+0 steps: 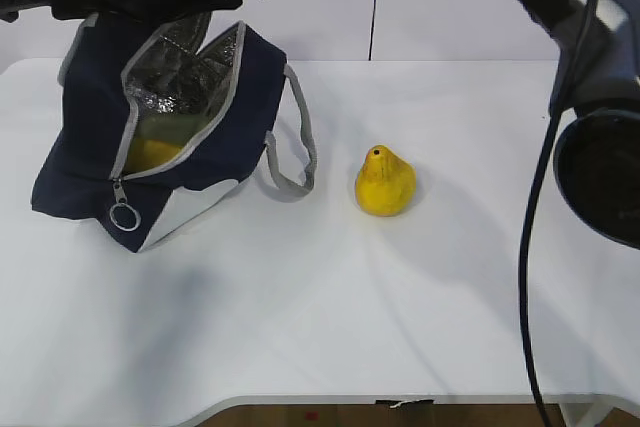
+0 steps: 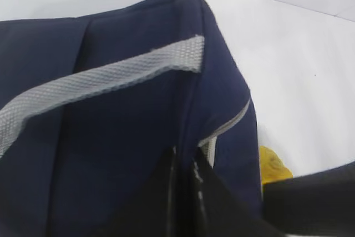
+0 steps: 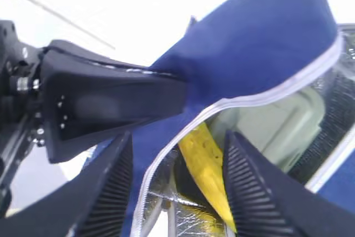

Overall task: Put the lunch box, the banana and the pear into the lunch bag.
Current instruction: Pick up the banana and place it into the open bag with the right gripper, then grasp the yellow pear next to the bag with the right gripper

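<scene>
You are looking at the lunch bag (image 1: pixel 190 137) sitting on the left part of the white desk (image 1: pixel 330 287), tilted, with its zipped top gaping open and the silver foil lining (image 1: pixel 180 72) showing. The ring pull (image 1: pixel 124 216) is hanging at the low end of the zipper, near the white lower corner. One grey handle (image 1: pixel 295 142) is drooping onto the desk on the bag's right side.

Your left gripper (image 2: pixel 186 192) is pinching the navy fabric at the bag's upper edge: its fingers are pressed together on the cloth, just below the other grey webbing handle (image 2: pixel 94 84), and are holding that side up. In the exterior view both arms are crowding over the bag's top at the upper left.

Your right gripper (image 3: pixel 177 192) is hovering over the bag's mouth with its ribbed fingers (image 3: pixel 252 187) standing apart and gripping nothing. Between them you are seeing the banana (image 3: pixel 205 173) lying inside the bag against the foil, and beside it the pale sage-green lid of the lunch box (image 3: pixel 277 129), also inside.

The pear (image 1: pixel 384 182) is sitting upright on the desk, well to the right of the bag and apart from the drooping handle, with nothing touching it.
</scene>
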Controlling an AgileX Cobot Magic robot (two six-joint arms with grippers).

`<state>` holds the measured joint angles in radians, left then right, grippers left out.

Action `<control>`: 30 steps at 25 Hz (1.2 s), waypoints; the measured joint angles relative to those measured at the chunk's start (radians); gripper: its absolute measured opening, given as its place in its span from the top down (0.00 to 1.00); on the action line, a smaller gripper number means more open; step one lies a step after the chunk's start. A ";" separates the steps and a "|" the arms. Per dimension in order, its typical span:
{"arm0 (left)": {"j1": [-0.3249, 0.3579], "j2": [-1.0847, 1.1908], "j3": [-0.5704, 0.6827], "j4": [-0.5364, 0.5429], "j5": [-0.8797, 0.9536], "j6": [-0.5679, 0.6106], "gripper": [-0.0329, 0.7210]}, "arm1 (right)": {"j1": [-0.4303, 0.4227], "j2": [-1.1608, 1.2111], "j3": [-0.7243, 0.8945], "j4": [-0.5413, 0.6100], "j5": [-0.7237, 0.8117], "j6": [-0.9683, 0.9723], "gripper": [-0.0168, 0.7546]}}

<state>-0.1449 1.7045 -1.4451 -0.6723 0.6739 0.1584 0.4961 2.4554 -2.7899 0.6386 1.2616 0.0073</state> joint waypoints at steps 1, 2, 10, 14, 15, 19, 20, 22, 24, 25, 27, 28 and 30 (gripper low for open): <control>0.000 0.000 0.000 0.000 0.000 0.000 0.96 | -0.002 -0.008 -0.002 -0.020 0.000 0.004 0.43; 0.000 0.000 0.000 0.000 0.000 0.000 0.96 | -0.002 -0.014 -0.004 -0.043 0.000 0.011 0.43; 0.000 -0.002 0.000 0.000 0.000 0.001 0.96 | -0.006 -0.019 -0.004 -0.114 0.000 0.043 0.43; 0.000 -0.002 0.000 0.000 0.000 0.001 0.96 | -0.006 -0.019 -0.002 -0.144 0.000 0.047 0.43; 0.000 -0.002 0.000 0.000 0.000 0.002 0.96 | -0.006 -0.019 0.001 -0.161 0.000 0.047 0.43; 0.000 -0.002 0.000 0.000 0.000 0.014 0.96 | -0.006 -0.020 0.047 -0.190 0.000 0.044 0.43; 0.000 -0.002 0.000 0.000 0.000 0.017 0.96 | -0.006 -0.024 0.061 -0.198 0.000 0.039 0.43; 0.000 -0.002 0.000 0.000 0.000 0.022 0.96 | -0.008 -0.040 0.107 -0.220 0.000 0.031 0.43; 0.000 -0.002 0.000 0.000 -0.001 0.025 0.96 | -0.008 -0.076 0.163 -0.250 0.000 0.027 0.43; 0.000 -0.002 0.000 0.000 -0.001 0.026 0.96 | -0.008 -0.095 0.199 -0.267 0.000 0.022 0.43; 0.000 -0.002 0.000 0.000 -0.001 0.026 0.96 | -0.008 -0.152 0.273 -0.316 0.000 0.016 0.43; 0.000 -0.002 0.000 0.000 -0.001 0.028 0.96 | -0.008 -0.179 0.317 -0.339 0.000 0.014 0.43; 0.000 -0.002 0.000 0.000 -0.001 0.028 0.96 | -0.008 -0.249 0.402 -0.405 0.000 0.015 0.43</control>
<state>-0.1449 1.7027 -1.4451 -0.6723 0.6726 0.1862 0.4884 2.2061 -2.3881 0.2336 1.2616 0.0220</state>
